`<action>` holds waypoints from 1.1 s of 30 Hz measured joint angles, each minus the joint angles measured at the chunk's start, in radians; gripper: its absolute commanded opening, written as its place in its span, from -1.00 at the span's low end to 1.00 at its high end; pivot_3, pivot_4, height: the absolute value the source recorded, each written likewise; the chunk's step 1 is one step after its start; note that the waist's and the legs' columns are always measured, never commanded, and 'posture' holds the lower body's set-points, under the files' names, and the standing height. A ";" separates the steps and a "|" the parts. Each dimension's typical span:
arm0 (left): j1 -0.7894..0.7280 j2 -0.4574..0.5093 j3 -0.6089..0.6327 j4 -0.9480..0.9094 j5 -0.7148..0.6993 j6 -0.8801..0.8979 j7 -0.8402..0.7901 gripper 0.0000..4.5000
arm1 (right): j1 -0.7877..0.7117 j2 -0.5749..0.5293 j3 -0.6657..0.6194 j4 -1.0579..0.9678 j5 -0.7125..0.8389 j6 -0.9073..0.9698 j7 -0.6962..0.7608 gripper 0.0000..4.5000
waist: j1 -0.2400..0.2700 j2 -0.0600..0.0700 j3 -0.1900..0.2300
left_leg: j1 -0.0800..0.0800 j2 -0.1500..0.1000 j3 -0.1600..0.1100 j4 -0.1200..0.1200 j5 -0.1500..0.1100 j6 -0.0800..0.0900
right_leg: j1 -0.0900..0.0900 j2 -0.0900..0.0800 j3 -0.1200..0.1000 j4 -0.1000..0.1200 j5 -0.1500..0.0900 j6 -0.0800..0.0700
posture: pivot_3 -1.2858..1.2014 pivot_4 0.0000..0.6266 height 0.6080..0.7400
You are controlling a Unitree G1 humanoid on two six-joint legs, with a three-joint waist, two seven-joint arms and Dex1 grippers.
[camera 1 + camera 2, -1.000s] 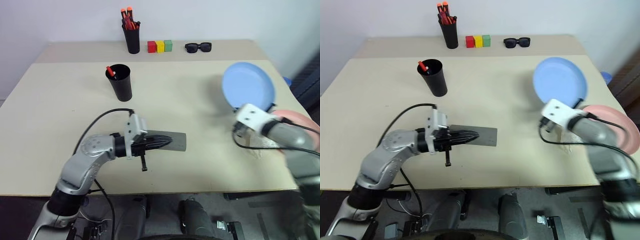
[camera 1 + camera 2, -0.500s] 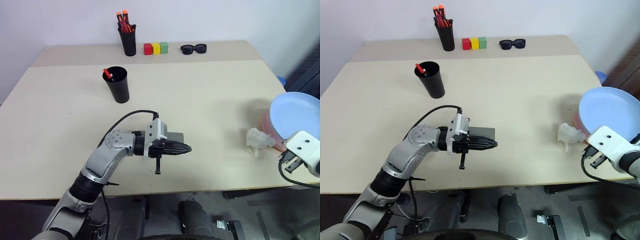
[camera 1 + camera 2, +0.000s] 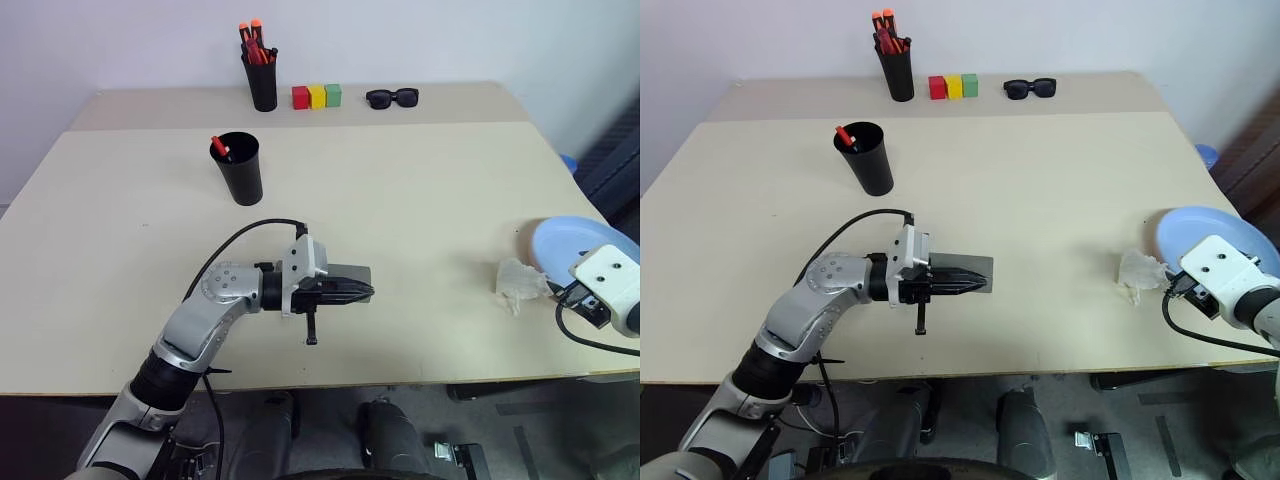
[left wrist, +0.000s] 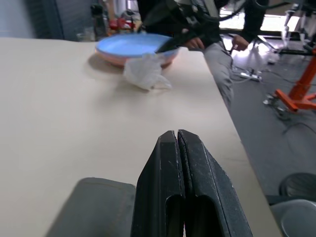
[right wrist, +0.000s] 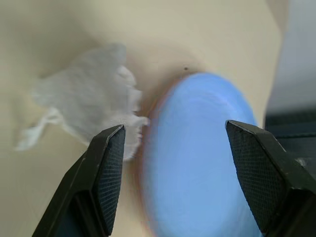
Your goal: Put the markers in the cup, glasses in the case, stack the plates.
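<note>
Plates [image 4: 132, 45] stacked at table [image 3: 420, 220] right edge, blue on pink: stacking looks done. Right hand [image 5: 183, 177] wide open, empty, above them. Left hand [image 4: 178, 185] shut, empty, over case [image 3: 350, 277]. Next: close right hand.

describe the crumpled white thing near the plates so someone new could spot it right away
Start at the table's right edge, where the light blue plate lies stacked on the pink one. Just inboard of that stack, on the bare tabletop, lies a crumpled white tissue. It is the only soft, wrinkled, shapeless thing there, next to smooth round plates.
</note>
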State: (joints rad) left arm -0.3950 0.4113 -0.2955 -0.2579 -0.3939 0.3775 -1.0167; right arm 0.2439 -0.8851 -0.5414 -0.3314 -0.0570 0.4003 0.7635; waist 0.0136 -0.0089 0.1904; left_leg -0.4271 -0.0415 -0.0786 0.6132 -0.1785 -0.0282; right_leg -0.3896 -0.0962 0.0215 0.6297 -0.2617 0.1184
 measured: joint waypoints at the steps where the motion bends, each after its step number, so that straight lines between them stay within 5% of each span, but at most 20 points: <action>1: 0.000 -0.001 0.000 0.000 -0.002 0.003 0.001 -1.00 | 0.004 0.001 -0.011 -0.001 0.015 0.003 0.010 0.49 | -0.001 0.000 0.000 | 0.000 0.000 0.000 0.000 0.000 0.000 | 0.000 0.000 0.000 0.000 0.000 0.000 | 0.03 -0.52 1.00; 6: 0.000 -0.002 0.000 0.002 -0.002 0.005 0.000 -1.00 | 0.017 0.048 -0.083 -0.094 0.172 0.096 0.071 0.49 | -0.004 0.000 0.000 | 0.000 0.001 -0.001 -0.001 0.000 0.000 | 0.000 0.001 0.000 0.000 0.000 0.000 | 0.03 -0.52 1.00; 9: 0.000 -0.004 0.000 0.003 -0.002 0.005 0.000 -1.00 | -0.004 0.105 -0.014 -0.168 0.223 0.143 0.043 0.49 | -0.004 0.000 0.000 | 0.000 0.001 -0.002 0.000 0.000 0.000 | 0.000 0.000 0.000 0.000 0.000 0.000 | 0.03 -0.52 1.00; 20: 0.026 0.002 0.000 -0.029 -0.012 0.012 0.017 -1.00 | -0.016 0.128 0.270 -0.015 -0.057 -0.021 -0.218 0.49 | -0.001 0.000 0.000 | -0.001 0.000 -0.002 -0.001 0.000 0.000 | -0.001 -0.001 0.000 -0.001 0.000 0.000 | 0.03 -0.52 1.00; 23: 0.032 0.003 0.000 -0.031 -0.012 0.016 0.020 -1.00 | -0.026 0.126 0.288 0.014 -0.092 -0.050 -0.248 0.12 | -0.001 0.000 0.000 | -0.001 0.000 -0.002 -0.001 0.000 0.000 | -0.001 -0.001 0.000 -0.001 0.000 0.000 | 0.03 -0.52 1.00; 28: 0.033 0.009 0.000 -0.034 -0.012 0.026 0.022 -1.00 | -0.041 0.123 0.293 0.039 -0.119 -0.061 -0.263 -0.99 | -0.001 0.000 0.000 | -0.001 0.000 -0.002 -0.001 0.000 0.000 | -0.001 -0.001 0.000 -0.001 0.000 0.000 | 0.03 -0.52 1.00; 33: 0.033 0.008 0.000 -0.034 -0.012 0.026 0.021 -1.00 | -0.048 0.120 0.291 0.038 -0.128 -0.080 -0.266 -0.99 | -0.001 0.000 0.000 | -0.001 0.000 -0.002 -0.001 0.000 0.000 | -0.001 -0.001 0.000 -0.001 0.000 0.000 | 0.03 -0.52 1.00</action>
State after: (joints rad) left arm -0.3623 0.4196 -0.2951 -0.2922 -0.4062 0.4037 -0.9952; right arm 0.1962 -0.7649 -0.2501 -0.2933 -0.1854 0.3206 0.4974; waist 0.0124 -0.0088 0.1903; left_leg -0.4277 -0.0418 -0.0806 0.6122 -0.1788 -0.0279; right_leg -0.3905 -0.0967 0.0217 0.6284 -0.2617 0.1183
